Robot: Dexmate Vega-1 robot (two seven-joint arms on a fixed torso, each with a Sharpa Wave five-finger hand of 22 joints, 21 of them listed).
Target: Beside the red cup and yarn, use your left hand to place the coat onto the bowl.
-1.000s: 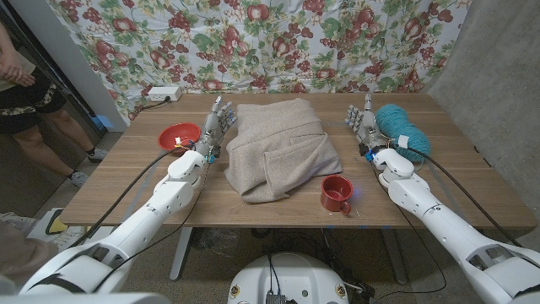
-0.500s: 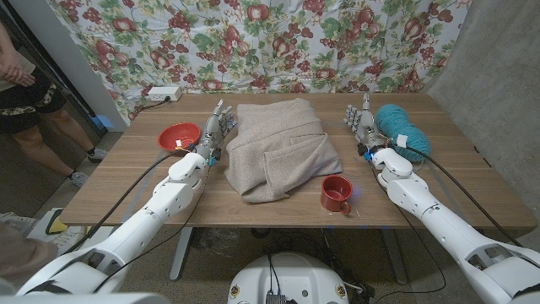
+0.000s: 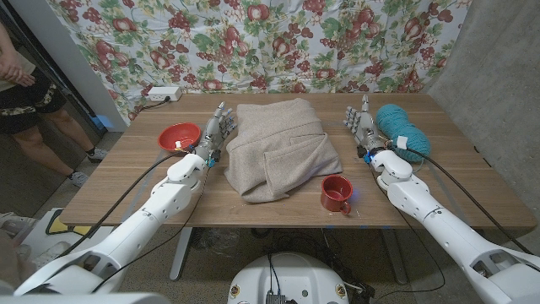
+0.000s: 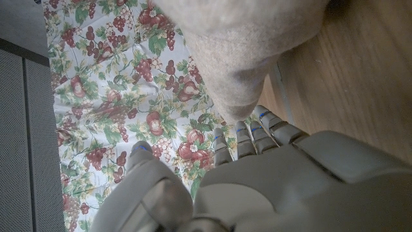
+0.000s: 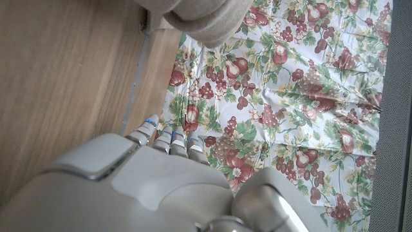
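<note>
1. The table [image 3: 126,181] carries everything; the places below are given relative to the coat.
2. The coat [image 3: 277,150], folded beige cloth, lies at the table's middle with its long axis running from the near edge toward the far edge. In the left wrist view a fold of it [image 4: 244,58] hangs just past the fingertips.
3. The yarn [image 3: 401,128], teal, sits well off the coat's right side, beyond the right hand.
4. The left hand [image 3: 216,133] stands just beside the coat's left edge, fingers extended and apart, grasping nothing. It is the nearer hand to the bowl, so the coat lies to its right and the bowl to its left: the coming carry likely runs leftward across this hand.
5. The right hand [image 3: 361,125] stands off the coat's right side, between it and the yarn, fingers straight, released.
6. The bowl [image 3: 179,136], red, rests left of the coat, just beyond the left hand.
7. The red cup [image 3: 337,194] stands near the coat's front right corner.
</note>
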